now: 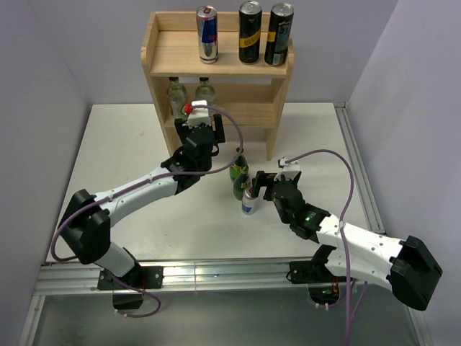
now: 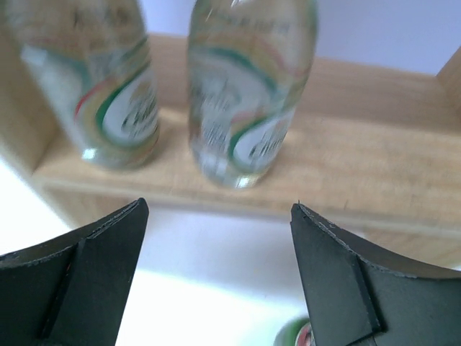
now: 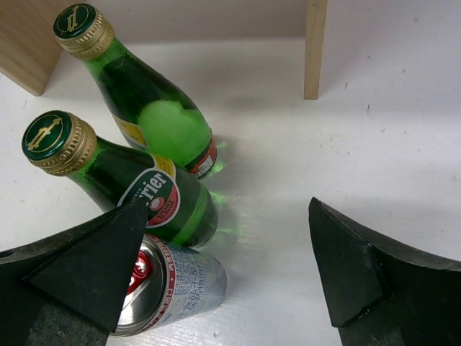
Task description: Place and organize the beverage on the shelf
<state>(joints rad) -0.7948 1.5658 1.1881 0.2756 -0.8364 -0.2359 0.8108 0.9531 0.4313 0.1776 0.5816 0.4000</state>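
Note:
The light-wood shelf (image 1: 173,54) stands at the back of the table. Its upper board carries a blue-and-silver can (image 1: 207,34) and two black-and-gold cans (image 1: 250,32). Two clear bottles (image 2: 248,94) stand on the lower board (image 2: 374,169). My left gripper (image 2: 220,209) is open just in front of them, with nothing between its fingers. On the table stand two green bottles (image 3: 158,115) and a silver can (image 3: 180,277). My right gripper (image 3: 227,204) is open beside them, its left finger (image 3: 94,267) over the can's top. Nothing is between its jaws.
The shelf's right leg (image 3: 315,50) stands on the white table (image 1: 122,151) behind the green bottles. Grey walls close in both sides. A metal rail (image 1: 216,274) runs along the near edge by the arm bases.

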